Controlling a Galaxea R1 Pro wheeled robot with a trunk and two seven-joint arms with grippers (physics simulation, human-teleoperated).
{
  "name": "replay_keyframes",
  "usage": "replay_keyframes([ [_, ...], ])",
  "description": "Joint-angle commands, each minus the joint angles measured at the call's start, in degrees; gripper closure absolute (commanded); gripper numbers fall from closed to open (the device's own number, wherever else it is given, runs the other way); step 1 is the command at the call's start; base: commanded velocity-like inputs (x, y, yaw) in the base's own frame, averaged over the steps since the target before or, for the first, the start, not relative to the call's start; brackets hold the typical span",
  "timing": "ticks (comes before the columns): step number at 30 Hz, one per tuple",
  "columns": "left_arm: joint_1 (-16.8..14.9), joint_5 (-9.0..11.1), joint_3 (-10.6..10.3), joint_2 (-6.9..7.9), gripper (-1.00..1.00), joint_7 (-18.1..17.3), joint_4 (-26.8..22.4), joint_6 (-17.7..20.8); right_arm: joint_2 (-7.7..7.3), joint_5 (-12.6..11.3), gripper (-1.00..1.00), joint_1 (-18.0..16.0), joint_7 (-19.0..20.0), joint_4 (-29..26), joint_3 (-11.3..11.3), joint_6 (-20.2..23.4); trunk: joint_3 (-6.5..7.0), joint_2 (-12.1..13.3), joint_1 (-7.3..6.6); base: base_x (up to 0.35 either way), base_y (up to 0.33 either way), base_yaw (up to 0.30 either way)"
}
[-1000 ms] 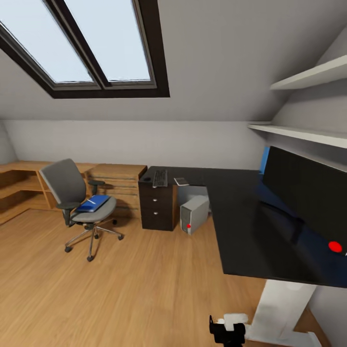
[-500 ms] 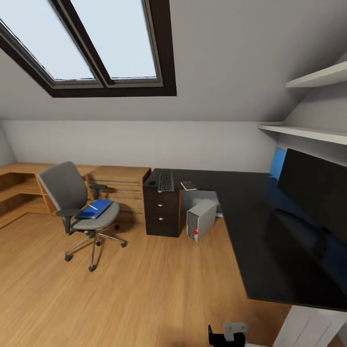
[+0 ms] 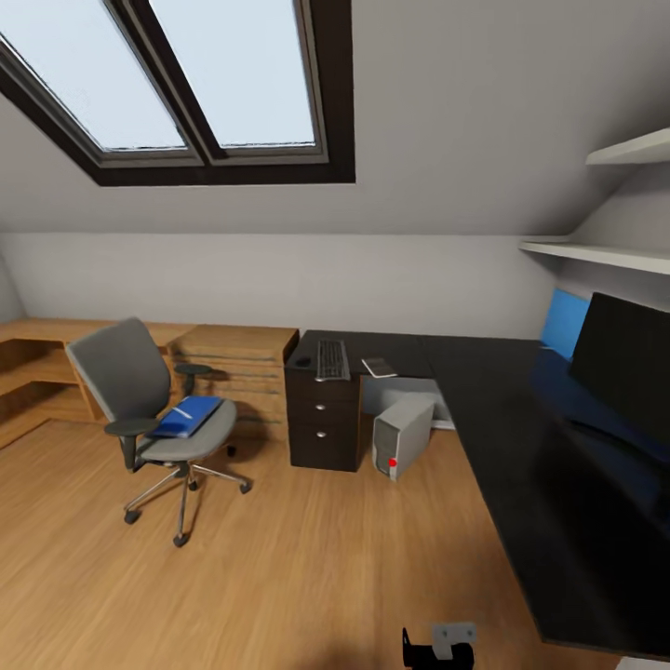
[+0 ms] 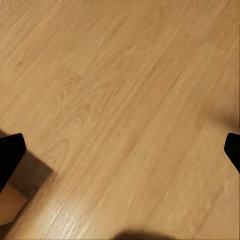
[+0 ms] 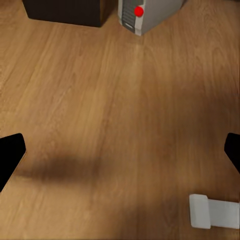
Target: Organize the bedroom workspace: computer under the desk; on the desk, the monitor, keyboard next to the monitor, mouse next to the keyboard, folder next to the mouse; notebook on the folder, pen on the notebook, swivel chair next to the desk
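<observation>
From my head camera I look across a wooden floor (image 3: 279,577) at the L-shaped desk (image 3: 521,465), whose black top runs along the right and turns toward the far wall. The monitor (image 3: 628,368) stands on the desk at the right, in front of a blue wall panel (image 3: 563,321). At the far end of the desk the keyboard (image 3: 330,358) lies above the 3-drawer unit (image 3: 323,423), with the mouse (image 3: 303,360) just beside it on one side and the notebook (image 3: 379,367) near it on the other. The computer (image 3: 402,435) sits on the floor under the desk, next to the drawer unit, its red light showing low on the front.

The swivel chair (image 3: 154,409) stands well apart from the desk, in front of a light wooden drawer chest (image 3: 237,368). The blue folder (image 3: 186,416) lies on its seat, and a thin white pen (image 3: 183,412) rests on top of the folder.

My left gripper (image 4: 120,155) hangs over bare floor with its 2 fingertips (image 4: 10,155) spread wide, grasping nothing. My right gripper (image 5: 120,150) is likewise released, fingers (image 5: 10,152) far apart above the floor, with the computer's front and the base of the drawer unit ahead of it.
</observation>
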Motion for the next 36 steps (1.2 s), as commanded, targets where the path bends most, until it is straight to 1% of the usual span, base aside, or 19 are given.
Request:
replay_keyframes([
  [1, 0.0, 0.3, -0.5, 0.02, -1.0, 0.4, 0.0, -0.1, 0.03, -0.5, -1.0, -0.1, -0.1, 0.1, 0.5, -0.3, -0.07, 0.0, 0.04, 0.3, 0.195, 0.0],
  [8, 0.0, 0.4, -0.6, -0.06, -1.0, 0.3, 0.0, 0.2, 0.06, -0.5, -1.0, -0.1, -0.1, 0.1, 0.5, -0.3, -0.07, 0.0, 0.04, 0.309, 0.164, 0.0],
  [17, 0.0, 0.3, -0.5, -0.07, -1.0, 0.2, 0.0, 0.2, 0.03, -0.5, -1.0, -0.1, -0.1, 0.1, 0.5, -0.3, -0.07, 0.0, 0.04, 0.32, 0.093, -0.011],
  [26, 0.0, 0.3, -0.6, -0.07, -1.0, 0.3, 0.0, 0.2, 0.03, -0.6, -1.0, -0.1, -0.1, 0.1, 0.5, -0.3, -0.07, 0.0, 0.04, 0.321, 0.072, -0.209],
  [36, 0.0, 0.4, -0.6, 0.01, -1.0, 0.3, 0.0, 0.2, 0.03, -0.6, -1.0, -0.1, -0.1, 0.1, 0.5, -0.3, -0.07, 0.0, 0.04, 0.321, 0.086, -0.042],
])
